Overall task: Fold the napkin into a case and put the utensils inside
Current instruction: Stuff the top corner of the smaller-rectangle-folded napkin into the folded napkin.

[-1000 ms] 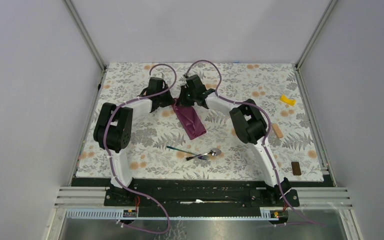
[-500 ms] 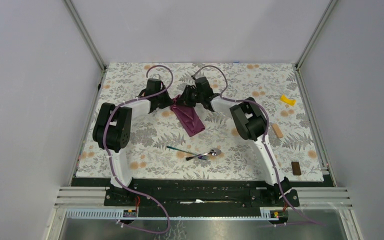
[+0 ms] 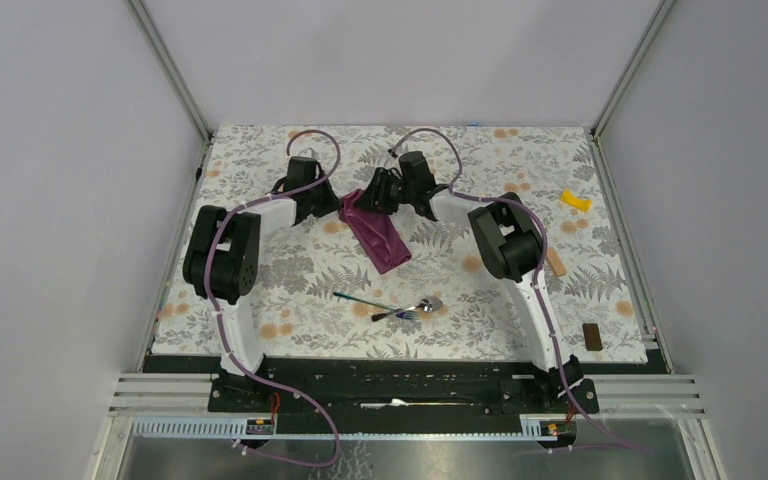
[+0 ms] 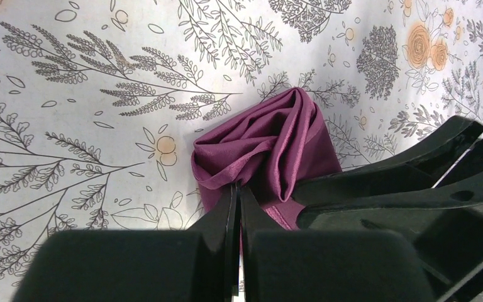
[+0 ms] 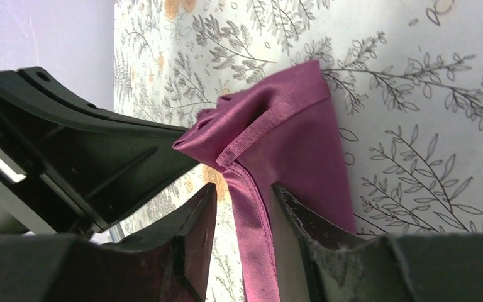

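Left wrist view, left pincer (image 4: 236, 207) together pinching napkin (image 4: 270, 148), right pincer (image 5: 242, 201) straddling hem, grip unclear

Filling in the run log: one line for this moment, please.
left gripper: shut on dark purple cloth napkin | right gripper: astride napkin hem | silver spoon, bluish utensil: on tablecloth, outside

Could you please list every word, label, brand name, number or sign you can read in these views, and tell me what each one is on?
None: no readable text appears in any view.
The tablecloth carries only a floral print.
The napkin, spoon and both arms show no lettering.
The brown block and yellow piece are too small to tell whether they are marked.
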`<state>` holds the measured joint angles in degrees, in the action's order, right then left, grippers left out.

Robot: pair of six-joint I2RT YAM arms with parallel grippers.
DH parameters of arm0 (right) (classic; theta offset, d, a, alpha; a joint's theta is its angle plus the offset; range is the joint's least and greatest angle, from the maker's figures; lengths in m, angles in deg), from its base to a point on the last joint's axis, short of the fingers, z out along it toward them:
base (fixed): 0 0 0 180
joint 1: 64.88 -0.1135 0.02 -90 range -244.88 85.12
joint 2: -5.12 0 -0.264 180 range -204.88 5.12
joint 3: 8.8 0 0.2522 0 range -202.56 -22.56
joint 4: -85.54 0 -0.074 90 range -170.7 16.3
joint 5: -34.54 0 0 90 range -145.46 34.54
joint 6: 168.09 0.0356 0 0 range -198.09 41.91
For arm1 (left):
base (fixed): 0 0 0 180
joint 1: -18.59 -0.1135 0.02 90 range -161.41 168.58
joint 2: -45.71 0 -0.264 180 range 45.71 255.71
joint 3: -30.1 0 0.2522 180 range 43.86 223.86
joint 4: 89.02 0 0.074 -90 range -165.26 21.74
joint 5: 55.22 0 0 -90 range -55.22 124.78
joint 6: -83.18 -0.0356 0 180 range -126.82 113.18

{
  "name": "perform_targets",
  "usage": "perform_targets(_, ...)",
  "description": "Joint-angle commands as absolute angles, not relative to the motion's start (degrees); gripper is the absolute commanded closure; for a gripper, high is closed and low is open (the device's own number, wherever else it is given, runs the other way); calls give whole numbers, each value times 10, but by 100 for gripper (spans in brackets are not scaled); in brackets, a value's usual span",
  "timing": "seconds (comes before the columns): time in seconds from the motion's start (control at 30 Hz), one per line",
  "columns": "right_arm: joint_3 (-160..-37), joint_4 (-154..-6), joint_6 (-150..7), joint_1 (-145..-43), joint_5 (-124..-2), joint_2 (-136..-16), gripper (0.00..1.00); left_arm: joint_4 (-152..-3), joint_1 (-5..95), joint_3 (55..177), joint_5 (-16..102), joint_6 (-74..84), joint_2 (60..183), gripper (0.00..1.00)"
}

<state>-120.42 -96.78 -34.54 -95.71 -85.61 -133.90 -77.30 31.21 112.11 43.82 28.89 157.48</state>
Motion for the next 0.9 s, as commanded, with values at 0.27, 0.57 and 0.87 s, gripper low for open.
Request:
perform_targets(0.27, -1304, -991, -338, -971, -880, -1377, 65, -778, 310, 1155, 454, 287, 1554, 100)
perform_targets(0.57, -1281, -1025, -304, -981, -857, -1400, 81, -780, 310, 1173, 454, 298, 1563, 100)
perform_targets(0.87, -1354, -964, -300, -990, -815, -1445, 85, -795, 310, 1168, 465, 325, 1576, 100)
